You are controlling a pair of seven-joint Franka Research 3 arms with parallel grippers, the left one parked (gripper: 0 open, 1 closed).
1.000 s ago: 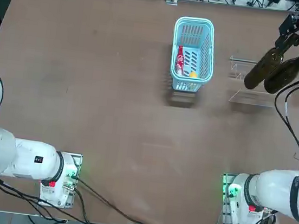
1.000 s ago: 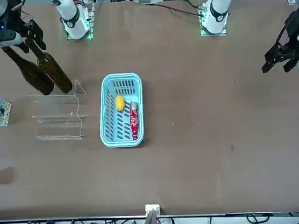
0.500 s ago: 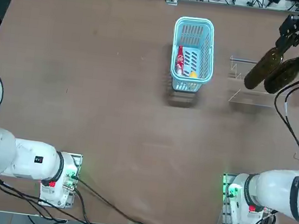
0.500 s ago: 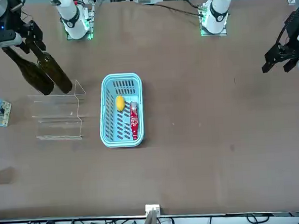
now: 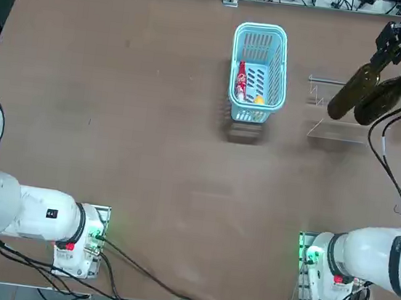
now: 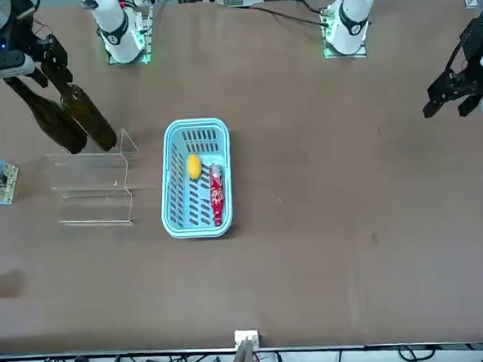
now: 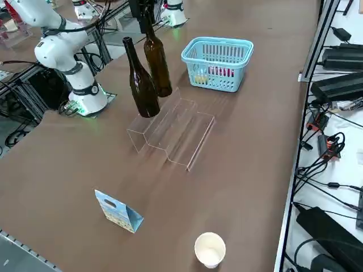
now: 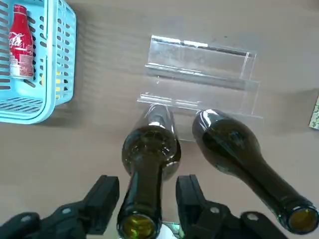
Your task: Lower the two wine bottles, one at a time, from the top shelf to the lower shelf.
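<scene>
Bottles (image 7: pixel 144 90), two, dark glass: upright on the top shelf (image 7: pixel 180 107), plainest in the right side view. Right pincer (image 8: pixel 148 185): spread around one neck, gaps either side visible in the wrist view alone.

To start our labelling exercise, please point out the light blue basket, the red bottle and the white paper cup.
Light blue basket (image 7: pixel 221 41): right side view, on its rim.
Red bottle (image 6: pixel 217 196): front view, on its label.
White paper cup (image 7: pixel 210 250): right side view, inside its open mouth.
</scene>
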